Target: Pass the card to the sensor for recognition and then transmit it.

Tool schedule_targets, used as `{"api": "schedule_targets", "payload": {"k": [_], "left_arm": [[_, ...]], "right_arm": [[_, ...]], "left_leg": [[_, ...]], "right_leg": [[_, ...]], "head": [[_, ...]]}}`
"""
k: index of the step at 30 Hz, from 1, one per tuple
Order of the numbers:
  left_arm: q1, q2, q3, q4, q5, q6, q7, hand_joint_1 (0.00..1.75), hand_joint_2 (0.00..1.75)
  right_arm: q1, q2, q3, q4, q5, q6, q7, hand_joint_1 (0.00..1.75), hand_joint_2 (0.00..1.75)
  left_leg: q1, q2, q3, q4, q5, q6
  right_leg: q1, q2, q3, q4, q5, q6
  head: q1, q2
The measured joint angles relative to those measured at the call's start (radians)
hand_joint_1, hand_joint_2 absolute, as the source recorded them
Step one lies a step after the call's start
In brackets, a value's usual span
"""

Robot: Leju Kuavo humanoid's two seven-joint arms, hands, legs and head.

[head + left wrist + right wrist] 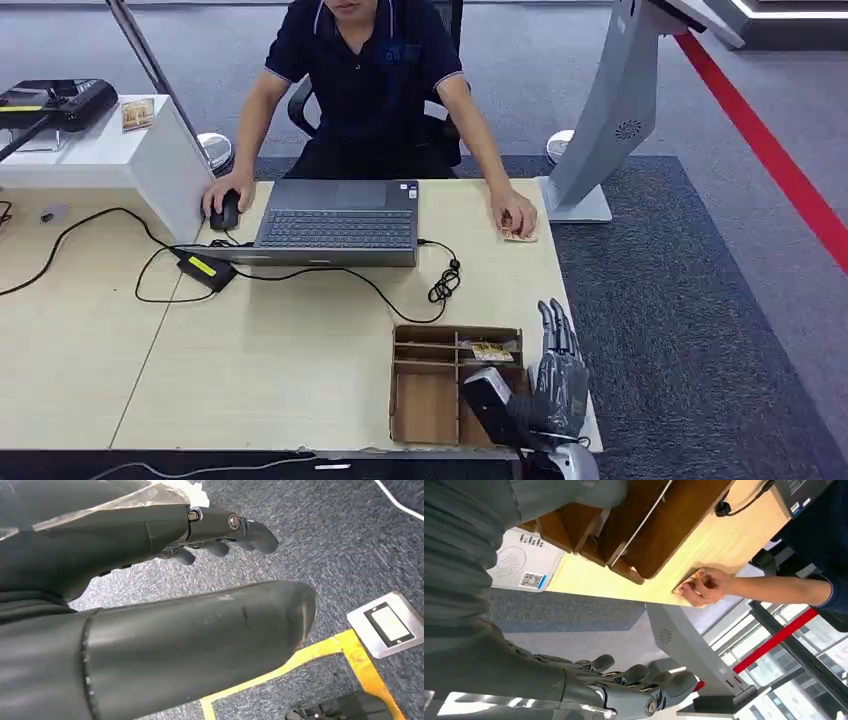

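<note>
The robot's grey right hand (558, 372) is seen at the near right table edge, fingers straight and apart, nothing held, just beside the brown wooden compartment tray (430, 400). The dark left hand (220, 535) hangs over grey carpet, fingers loosely curled, empty. Well beyond the right hand, the small tan card (519, 235) is pressed flat under the person's hand (513, 213); its long axis cannot be told.
</note>
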Motion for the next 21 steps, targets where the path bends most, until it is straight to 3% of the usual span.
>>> {"api": "schedule_targets", "payload": {"k": [14,17,21], "left_arm": [[0.000,0.000,0.000,0.000,0.000,0.000,0.000,0.00,0.00],[0.000,0.000,0.000,0.000,0.000,0.000,0.000,0.00,0.00],[0.000,0.000,0.000,0.000,0.000,0.000,0.000,0.00,0.00]], "right_arm": [[0.000,0.006,-0.003,0.009,-0.002,0.000,-0.015,0.19,1.75],[0.000,0.006,-0.003,0.009,-0.003,0.000,-0.015,0.31,1.75],[0.000,0.007,-0.003,0.010,-0.003,0.000,-0.015,0.31,1.75]], "left_leg": [[0.000,0.000,0.000,0.000,0.000,0.000],[0.000,0.000,0.000,0.000,0.000,0.000],[0.000,0.000,0.000,0.000,0.000,0.000]], "right_leg": [[0.000,0.000,0.000,0.000,0.000,0.000],[0.000,0.000,0.000,0.000,0.000,0.000],[0.000,0.000,0.000,0.000,0.000,0.000]], "head": [[0.000,0.000],[0.000,0.000],[0.000,0.000]]}}
